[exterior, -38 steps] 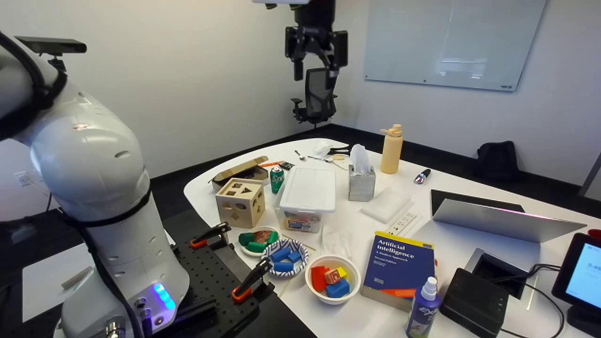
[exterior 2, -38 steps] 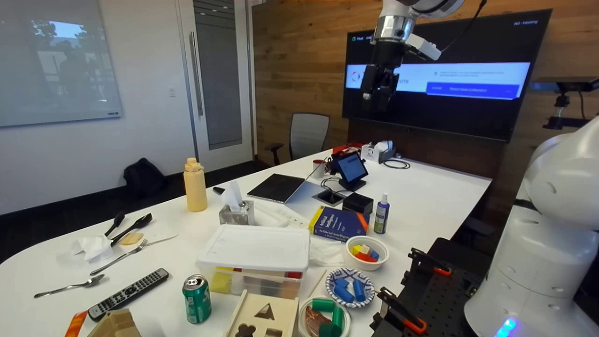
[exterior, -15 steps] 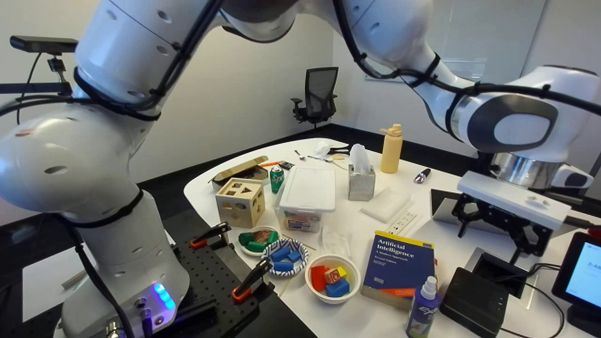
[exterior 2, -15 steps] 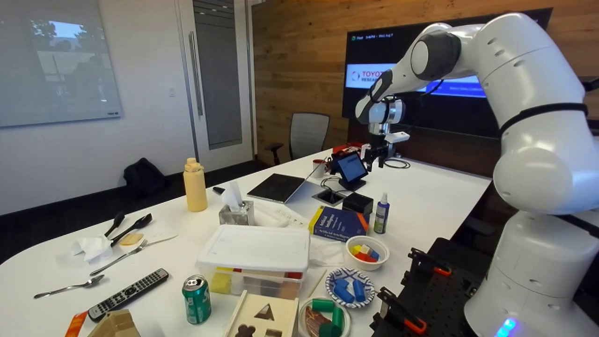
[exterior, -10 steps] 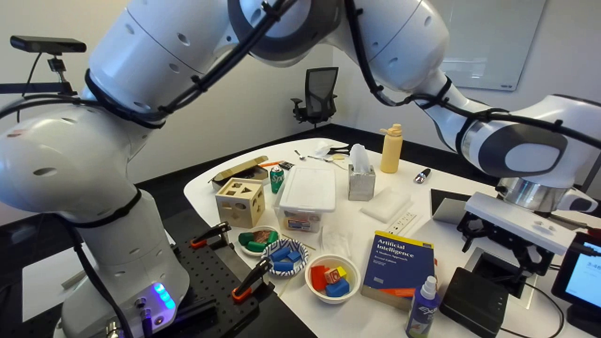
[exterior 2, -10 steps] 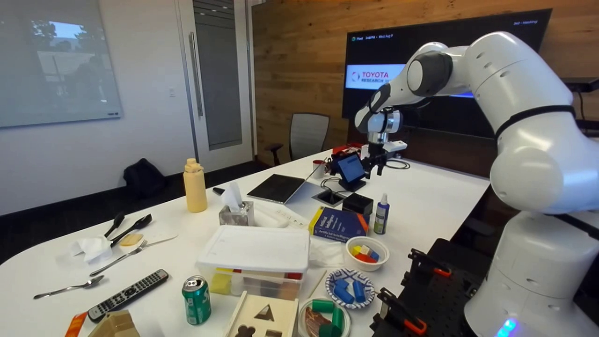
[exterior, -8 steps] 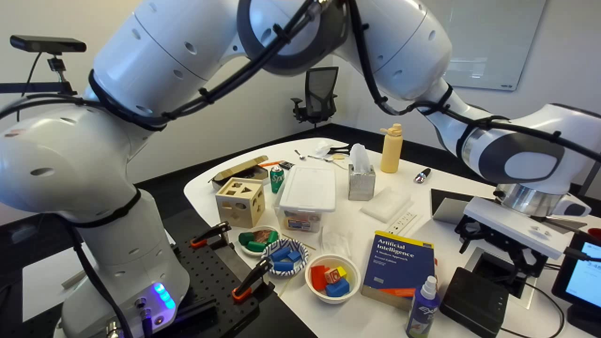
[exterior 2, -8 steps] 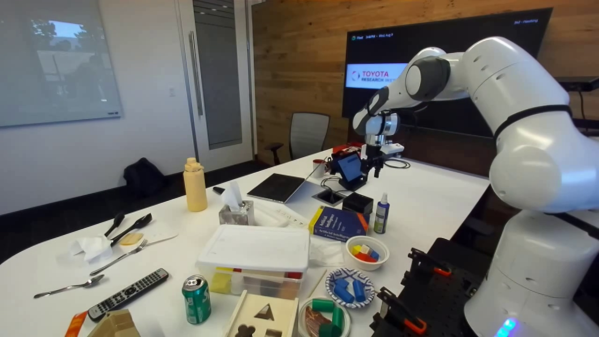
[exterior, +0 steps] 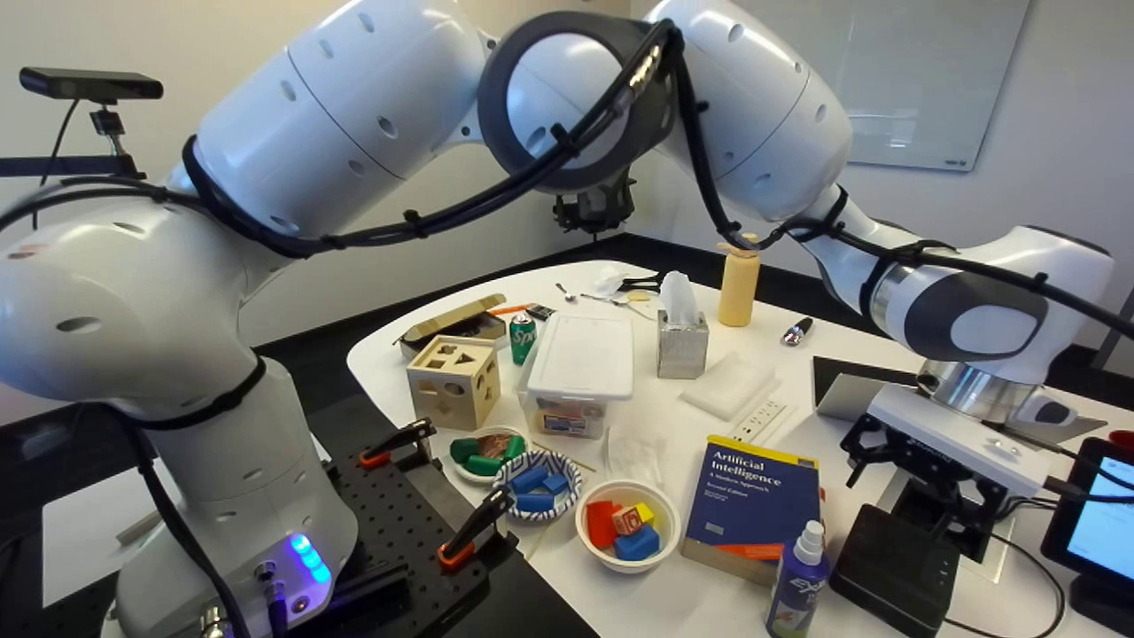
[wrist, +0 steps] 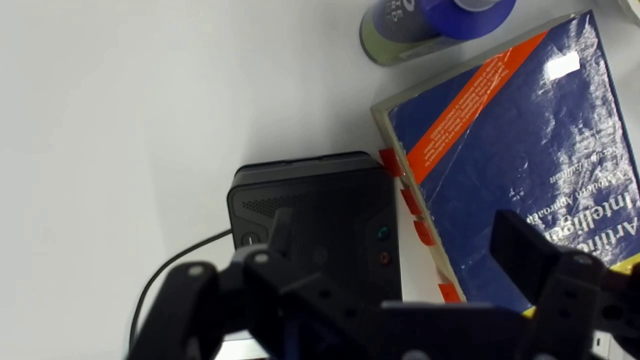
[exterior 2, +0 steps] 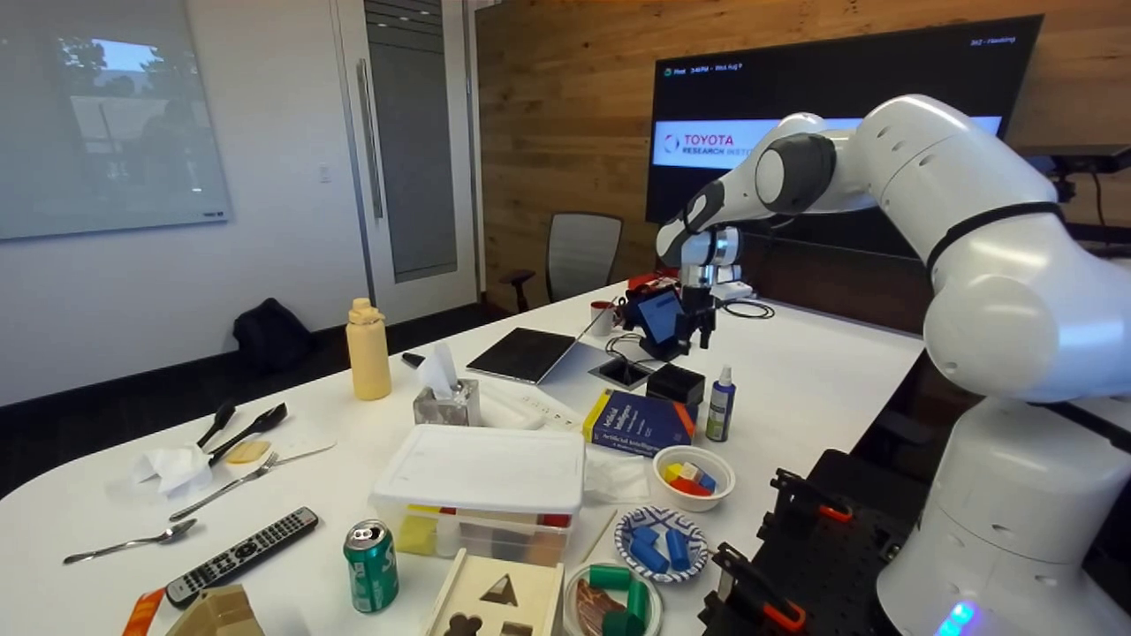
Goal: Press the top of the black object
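Observation:
The black object, a low boxy device with a raised top, lies on the white table beside the blue book. It shows in both exterior views [exterior: 890, 571] [exterior 2: 676, 384] and in the wrist view [wrist: 330, 200], where its top has a speaker grille and small green and red phone buttons. My gripper [exterior: 902, 501] is open and empty, above the table and near the black object's far side; it also shows in an exterior view [exterior 2: 694, 343]. In the wrist view the fingers [wrist: 397, 232] are wide apart, one over the device, the other over the book. The gripper hides the device's lower part there.
The blue book [exterior: 753, 496] and a purple spray bottle [exterior: 797, 589] stand close to the device. A tablet on a stand [exterior: 1099, 523] and a cable [wrist: 170, 265] are near the gripper. A laptop [exterior 2: 523, 353] and a bowl of blocks [exterior: 589, 540] are further off.
The arm has come down from high above the table. Over the last second my gripper has moved lower and closer to the black object. The table objects have not moved.

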Tool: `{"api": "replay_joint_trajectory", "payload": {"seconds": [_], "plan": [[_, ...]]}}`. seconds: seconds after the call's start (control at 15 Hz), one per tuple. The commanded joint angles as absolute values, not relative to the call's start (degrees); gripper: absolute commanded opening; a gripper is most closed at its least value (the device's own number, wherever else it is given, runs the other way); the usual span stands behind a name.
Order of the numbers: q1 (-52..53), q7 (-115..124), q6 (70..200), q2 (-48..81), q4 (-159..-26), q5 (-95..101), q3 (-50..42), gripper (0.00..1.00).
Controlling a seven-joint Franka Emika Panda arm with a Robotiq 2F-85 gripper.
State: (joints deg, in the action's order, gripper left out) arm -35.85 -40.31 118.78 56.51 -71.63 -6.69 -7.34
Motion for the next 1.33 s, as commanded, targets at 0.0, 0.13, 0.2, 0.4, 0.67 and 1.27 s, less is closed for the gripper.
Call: {"api": "replay_joint_trajectory", "payload": {"seconds": [0.0, 0.13, 0.2, 0.4, 0.67, 1.27], "plan": [[-35.8, -40.8, 118.8, 57.0, -71.7, -6.7, -7.0, 1.00], [-35.8, -41.1, 119.4, 57.7, -71.5, -7.0, -6.6, 1.00], [-35.8, -41.6, 119.8, 58.2, -71.3, -6.9, -6.3, 1.00], [-35.9, -40.8, 119.8, 60.2, -69.6, -5.5, -5.4, 1.00], [-34.8, -40.9, 121.1, 60.8, -70.0, -5.8, -6.2, 0.58], [-34.8, -40.1, 120.0, 65.4, -63.9, -3.7, -4.6, 0.00]]}}
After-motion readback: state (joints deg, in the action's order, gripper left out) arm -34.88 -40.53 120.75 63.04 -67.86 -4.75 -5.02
